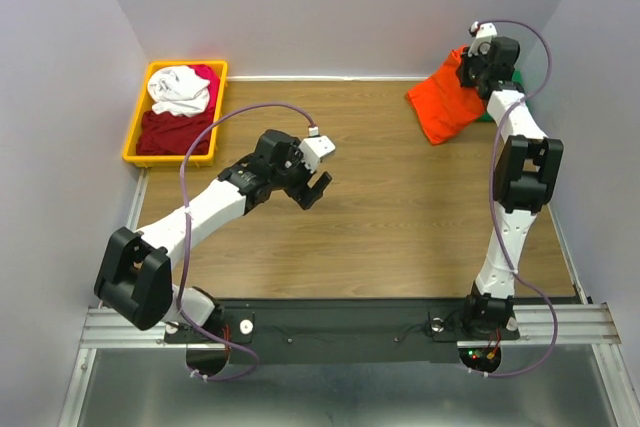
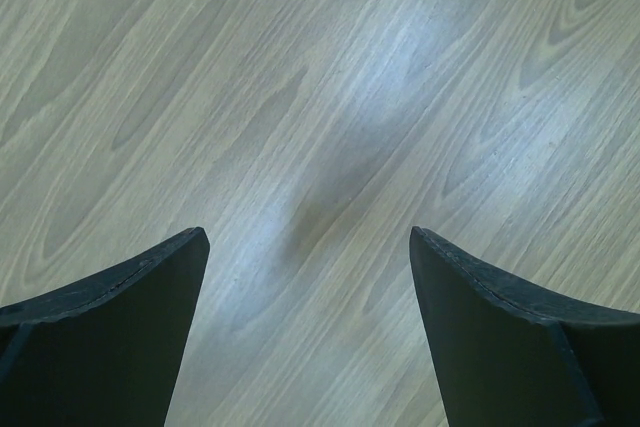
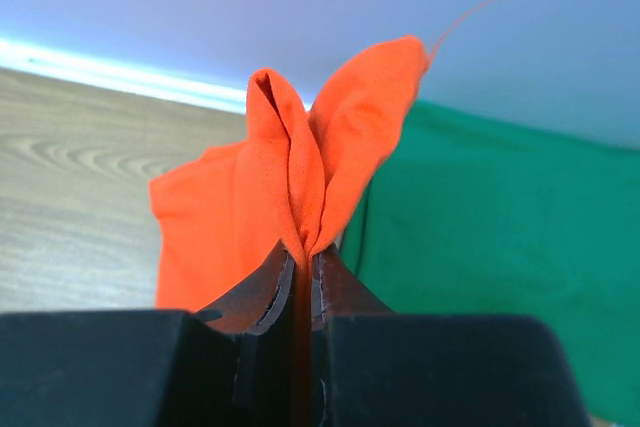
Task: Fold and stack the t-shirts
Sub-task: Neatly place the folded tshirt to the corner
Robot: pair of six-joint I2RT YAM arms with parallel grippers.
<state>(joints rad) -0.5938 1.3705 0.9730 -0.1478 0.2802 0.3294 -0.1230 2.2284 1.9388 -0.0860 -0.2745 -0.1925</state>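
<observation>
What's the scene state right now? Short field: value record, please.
left pincer: open, empty, over bare wooden table
right pincer: shut on orange t-shirt, far right corner
orange t-shirt: bunched, a fold pinched between the jaws
green t-shirt: just behind the orange one
yellow bin: far left corner; white t-shirt lies on dark red t-shirt inside

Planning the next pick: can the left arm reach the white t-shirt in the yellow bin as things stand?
Probably yes. The left hand hangs open and empty over the table, the white t-shirt lies uppermost in the yellow bin, nothing between them.
</observation>
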